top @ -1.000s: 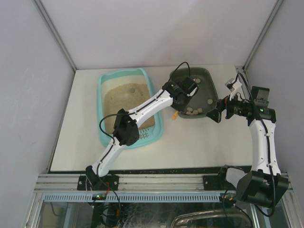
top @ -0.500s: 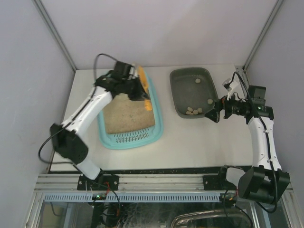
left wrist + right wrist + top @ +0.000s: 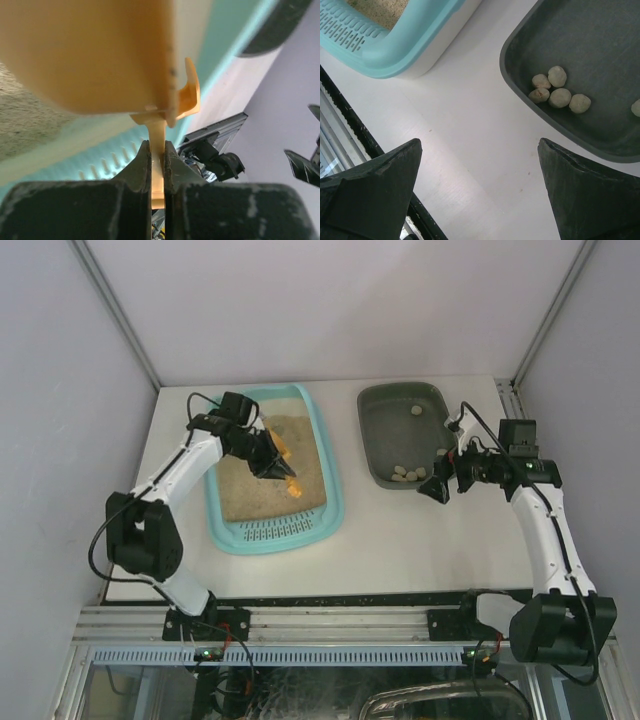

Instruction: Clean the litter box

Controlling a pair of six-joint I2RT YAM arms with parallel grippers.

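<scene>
The left gripper [image 3: 156, 150] clamps the thin handle of a smooth orange plastic scoop [image 3: 288, 478], angled down over tan, grainy litter [image 3: 245, 490], likely to sift it. The light-teal litter box [image 3: 335, 502], round-cornered with a slotted end, sits left of centre in the top view. The right gripper [image 3: 436, 484] hangs open beside the dark grey tray [image 3: 385, 430]
</scene>
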